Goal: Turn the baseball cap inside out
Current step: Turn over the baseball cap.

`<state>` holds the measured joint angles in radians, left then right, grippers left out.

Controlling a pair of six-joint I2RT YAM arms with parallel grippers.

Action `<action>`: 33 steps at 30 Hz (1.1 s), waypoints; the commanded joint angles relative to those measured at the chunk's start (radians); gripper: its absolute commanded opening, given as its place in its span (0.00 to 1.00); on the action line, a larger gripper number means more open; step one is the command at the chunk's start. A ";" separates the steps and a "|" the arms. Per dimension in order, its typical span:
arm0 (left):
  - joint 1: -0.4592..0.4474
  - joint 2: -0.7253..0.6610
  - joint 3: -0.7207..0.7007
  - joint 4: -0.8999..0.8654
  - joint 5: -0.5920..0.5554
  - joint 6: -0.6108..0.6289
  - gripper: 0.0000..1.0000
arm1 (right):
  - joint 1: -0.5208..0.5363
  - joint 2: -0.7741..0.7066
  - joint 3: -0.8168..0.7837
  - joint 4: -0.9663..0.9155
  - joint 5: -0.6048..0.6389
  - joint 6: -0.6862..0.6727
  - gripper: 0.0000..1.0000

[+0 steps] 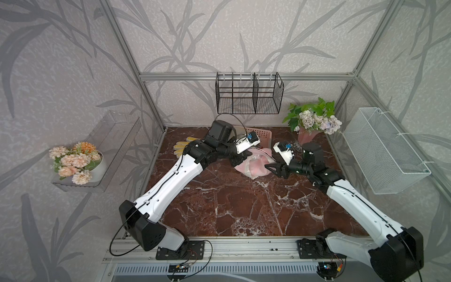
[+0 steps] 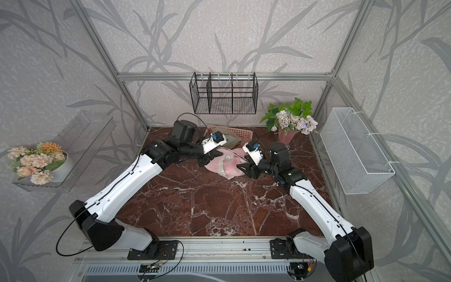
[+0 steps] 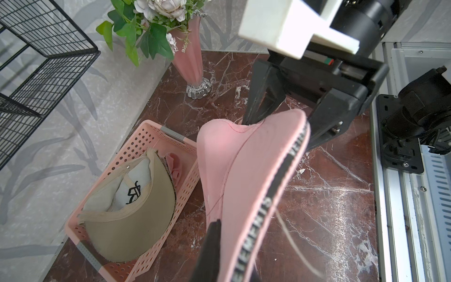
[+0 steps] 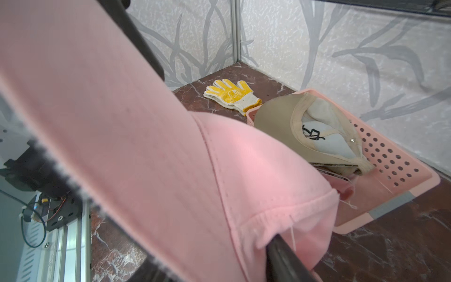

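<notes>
The pink cap (image 1: 253, 167) is toward the far middle of the red marble desk (image 1: 244, 210), crumpled between the two hands. In both top views a pale, whitish lining shows beside the pink cloth. Up close the cloth is a soft plain pink with stitched seams. A black band runs along one edge, printed in white capitals: "EMENTS" reads clearly, and further along "VE" begins again.

The left hand (image 1: 244, 156) is clamped tight on the cap's left edge. The right hand (image 1: 271, 170) reaches in from the right with its jaws apart and cap cloth between them. I can't tell whether they press it.

Just beyond, a pink basket (image 3: 151, 127) with holes holds a tan cap (image 3: 136, 219). A black emblem on its white inside is not readable to me. Yellow gloves (image 4: 230, 94) lie at the far left.
</notes>
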<state>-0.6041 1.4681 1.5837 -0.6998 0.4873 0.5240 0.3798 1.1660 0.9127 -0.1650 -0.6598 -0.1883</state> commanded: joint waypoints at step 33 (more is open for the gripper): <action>0.100 -0.154 -0.097 0.231 0.142 -0.076 0.00 | 0.039 0.096 -0.007 -0.027 -0.328 0.072 0.39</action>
<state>-0.5091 1.3483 1.4822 -0.6083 0.5926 0.4885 0.4019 1.2461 0.9329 -0.2276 -0.9550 -0.1589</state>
